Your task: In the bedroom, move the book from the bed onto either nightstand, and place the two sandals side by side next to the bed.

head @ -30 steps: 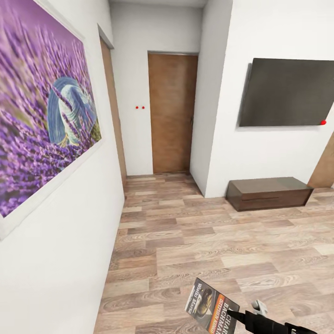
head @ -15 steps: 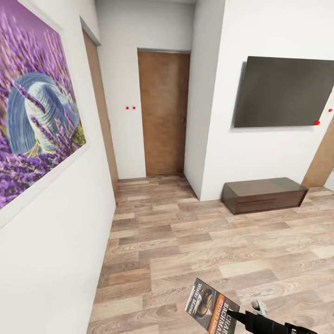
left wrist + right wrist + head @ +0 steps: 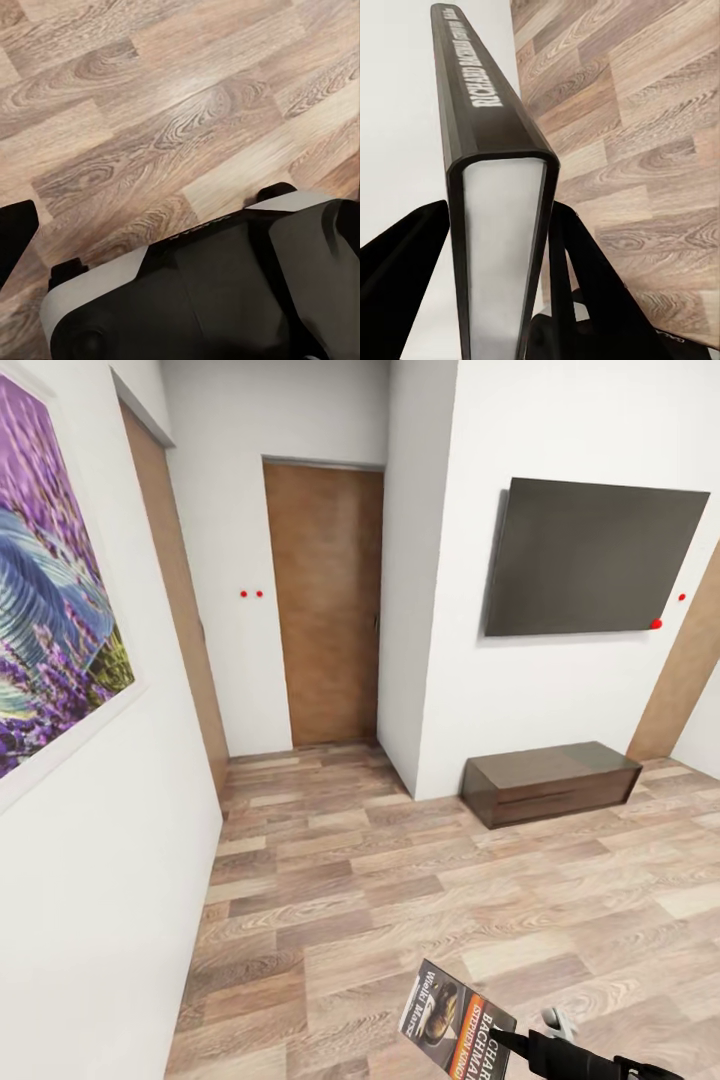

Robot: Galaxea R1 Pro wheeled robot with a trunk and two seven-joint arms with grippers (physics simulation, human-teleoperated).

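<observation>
The book (image 3: 456, 1025) sits at about 5 o'clock in the head view, low over the floor, pinched at its lower right corner by the right gripper (image 3: 505, 1044). Its cover shows white lettering reading "BACHMAN" beside an orange band and a dark picture, with small white words at the near edge too fine to read. From the right wrist view the book (image 3: 502, 225) stands on edge between the two black fingers (image 3: 405, 277), which press against both covers; the dark spine carries white capitals that appear to read "RICHARD BACHMAN", and the pale page block faces the camera.

The wood-plank floor (image 3: 420, 880) spreads open from 6 o'clock up to the middle of the view. A long dark bench (image 3: 550, 780) stands at 3 o'clock against the white wall, under a dark wall-mounted screen (image 3: 590, 560) at 2 o'clock. A closed brown door (image 3: 325, 600) ends the narrow passage at 12 o'clock, with two small red dots on the wall beside it. A purple flower painting (image 3: 50, 620) hangs on the near wall at 9 o'clock, which runs close along that side.

The left gripper's housing (image 3: 202, 292) hangs over bare planks in the left wrist view; whether its fingers are apart or closed cannot be told.
</observation>
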